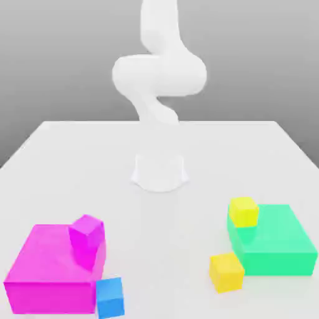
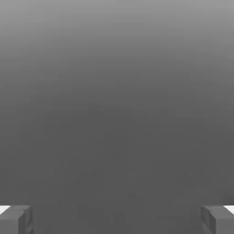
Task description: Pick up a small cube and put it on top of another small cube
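The white arm [image 1: 159, 75] rises from its round base [image 1: 160, 172] near the middle of the white table [image 1: 56, 156] and curls upward at the far side of the scene. In the hand view the gripper [image 2: 117, 219] has its two grey fingertips [image 2: 16, 219] set far apart at opposite edges, wide open with nothing between them, facing plain grey background. The small golden-yellow cube [image 1: 227, 272] sits on the table at the near right of the exterior view, just beside the near left corner of the big green block [image 1: 277, 243], well apart from the arm's base. A lemon-yellow small cube [image 1: 243, 211] rests on the green block's far left corner. At the near left, a big magenta block [image 1: 43, 268] carries a tilted small magenta cube [image 1: 86, 233], and a small blue cube [image 1: 110, 297] stands against its near right corner.
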`<state>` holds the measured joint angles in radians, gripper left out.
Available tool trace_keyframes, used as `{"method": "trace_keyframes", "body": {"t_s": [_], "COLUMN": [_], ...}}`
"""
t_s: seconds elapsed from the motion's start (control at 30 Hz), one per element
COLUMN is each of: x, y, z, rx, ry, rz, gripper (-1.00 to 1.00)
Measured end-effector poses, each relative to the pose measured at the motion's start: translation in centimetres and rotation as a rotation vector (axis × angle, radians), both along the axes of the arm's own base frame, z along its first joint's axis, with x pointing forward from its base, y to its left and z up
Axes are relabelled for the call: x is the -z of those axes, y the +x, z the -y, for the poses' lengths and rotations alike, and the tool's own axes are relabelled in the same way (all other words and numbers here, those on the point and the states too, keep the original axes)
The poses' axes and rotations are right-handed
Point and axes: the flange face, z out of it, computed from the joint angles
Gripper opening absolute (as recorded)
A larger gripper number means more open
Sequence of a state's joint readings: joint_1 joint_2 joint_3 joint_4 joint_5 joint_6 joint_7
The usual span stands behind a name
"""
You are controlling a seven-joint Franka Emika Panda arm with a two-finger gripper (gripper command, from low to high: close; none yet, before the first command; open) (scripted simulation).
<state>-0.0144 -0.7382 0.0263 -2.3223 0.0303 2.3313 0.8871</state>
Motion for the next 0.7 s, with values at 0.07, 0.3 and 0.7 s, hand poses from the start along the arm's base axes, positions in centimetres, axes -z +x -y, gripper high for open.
{"method": "trace_keyframes", "body": {"t_s": [0.07, 0.3, 0.7], "x": [2.6, 12.0, 29.0], "y": [1.9, 6.6, 9.1], "z": [-0.8, -3.6, -8.6], "rx": [0.051, 0.241, 0.627], "ry": [0.058, 0.225, 0.406], "rz": [-0.047, -0.202, -0.451], "gripper": [0.00, 0.00, 0.00]}}
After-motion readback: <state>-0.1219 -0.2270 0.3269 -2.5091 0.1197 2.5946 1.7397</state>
